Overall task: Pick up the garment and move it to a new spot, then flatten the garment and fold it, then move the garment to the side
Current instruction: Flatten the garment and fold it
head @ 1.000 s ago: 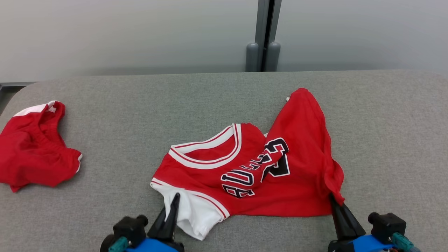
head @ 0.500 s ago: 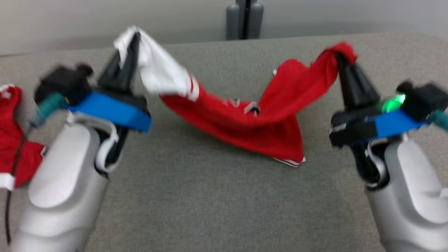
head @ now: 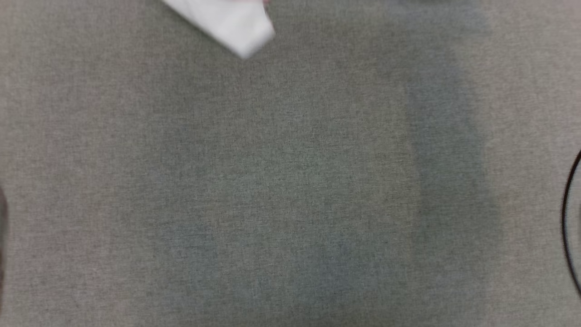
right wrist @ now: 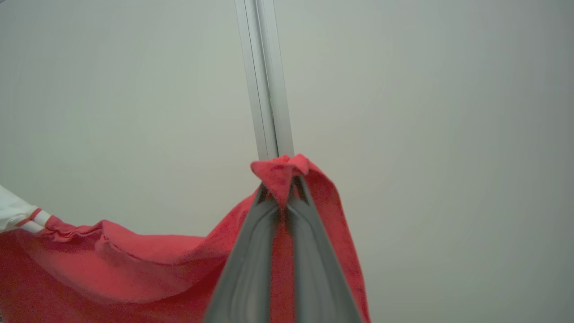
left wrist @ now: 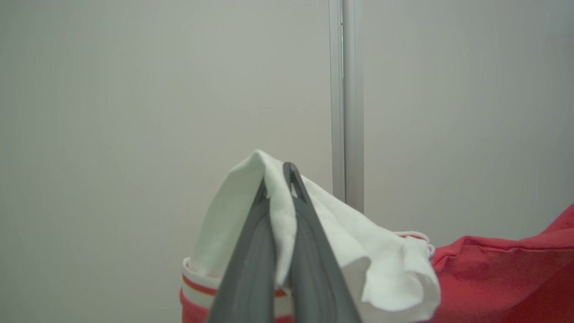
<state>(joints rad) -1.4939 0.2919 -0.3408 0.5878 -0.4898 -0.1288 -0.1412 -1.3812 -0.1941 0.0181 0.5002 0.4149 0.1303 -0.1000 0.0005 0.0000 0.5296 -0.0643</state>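
The garment [left wrist: 385, 269] hangs between the left gripper [left wrist: 278, 179] and the right gripper [right wrist: 283, 184], one end pinched in each, over the table [head: 290, 181], a wall post [right wrist: 264, 80] behind it.

Its fingers [left wrist: 249, 269] are long, dark grey, tapering

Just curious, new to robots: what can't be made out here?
Head view: garment cut off by the top edge, its white corner blurred.
Left wrist view: left gripper covers the cloth it pinches; bottom edge cuts the rest.
Right wrist view: right gripper likewise; garment's lower part cut off.
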